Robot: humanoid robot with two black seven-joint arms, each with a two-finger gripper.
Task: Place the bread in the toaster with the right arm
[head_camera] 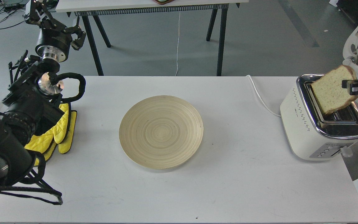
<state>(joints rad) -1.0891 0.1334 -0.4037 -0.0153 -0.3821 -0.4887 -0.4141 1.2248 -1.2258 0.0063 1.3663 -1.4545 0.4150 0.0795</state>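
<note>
Bread [331,91] sits tilted over the toaster [322,121] at the bench's right end, lower corner apparently entering a slot. Your right tool [346,86] is clamped on its right edge, likely to steer it down. Left tool [73,35] idles far left, fingers spread, empty.

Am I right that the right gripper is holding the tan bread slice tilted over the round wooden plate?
Not quite: the head view shows the right gripper holding the tan bread slice tilted over the cream-white, chrome-topped toaster; the round wooden plate sits bare at the table's centre.

tan bread [331,91], cream toaster [303,130], yellow mitts [53,137]
</note>
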